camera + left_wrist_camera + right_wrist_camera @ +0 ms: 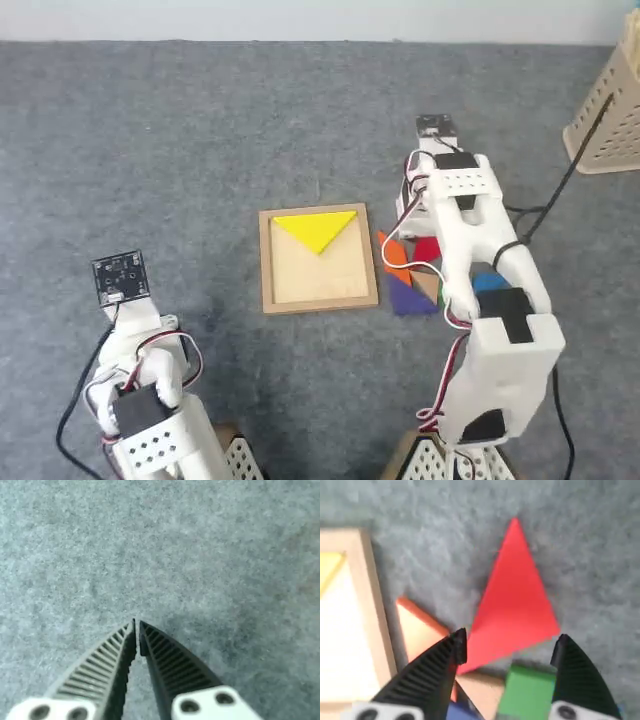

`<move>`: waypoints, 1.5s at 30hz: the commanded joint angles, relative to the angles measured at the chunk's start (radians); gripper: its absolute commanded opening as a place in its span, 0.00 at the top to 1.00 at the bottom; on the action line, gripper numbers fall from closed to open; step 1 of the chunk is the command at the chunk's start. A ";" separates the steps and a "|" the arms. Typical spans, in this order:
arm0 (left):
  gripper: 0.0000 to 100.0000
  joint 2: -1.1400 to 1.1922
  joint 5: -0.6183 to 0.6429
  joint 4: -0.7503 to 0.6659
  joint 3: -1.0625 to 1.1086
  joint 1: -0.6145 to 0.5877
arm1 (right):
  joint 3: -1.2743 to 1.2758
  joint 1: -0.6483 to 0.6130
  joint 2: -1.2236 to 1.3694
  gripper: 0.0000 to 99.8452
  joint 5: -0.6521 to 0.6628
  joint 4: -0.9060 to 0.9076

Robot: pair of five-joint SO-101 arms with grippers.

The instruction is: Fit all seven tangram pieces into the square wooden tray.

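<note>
Right gripper [511, 640] hangs open over the red triangle [515, 600]; left gripper [137, 624] rests closed. It should probably lower straight, then pinch both edges evenly

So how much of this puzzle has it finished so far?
Done: the yellow triangle lies in the tray. In hand: the right gripper hangs open over the red triangle, not yet gripping it. Left: it plus the orange piece, purple piece, green piece and others beside the tray.
</note>
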 commanded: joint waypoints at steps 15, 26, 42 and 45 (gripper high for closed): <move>0.99 -0.003 0.009 0.003 -0.008 0.002 | -0.170 0.004 0.162 0.67 -0.126 -0.001; 0.99 -0.003 0.009 0.003 -0.008 0.002 | -0.170 0.004 0.166 0.77 -0.127 0.001; 0.99 -0.003 0.009 0.003 -0.008 0.002 | -0.160 0.067 0.010 0.81 -0.126 0.067; 0.99 -0.003 0.009 0.003 -0.008 0.002 | -0.129 0.065 -0.028 0.81 -0.126 0.065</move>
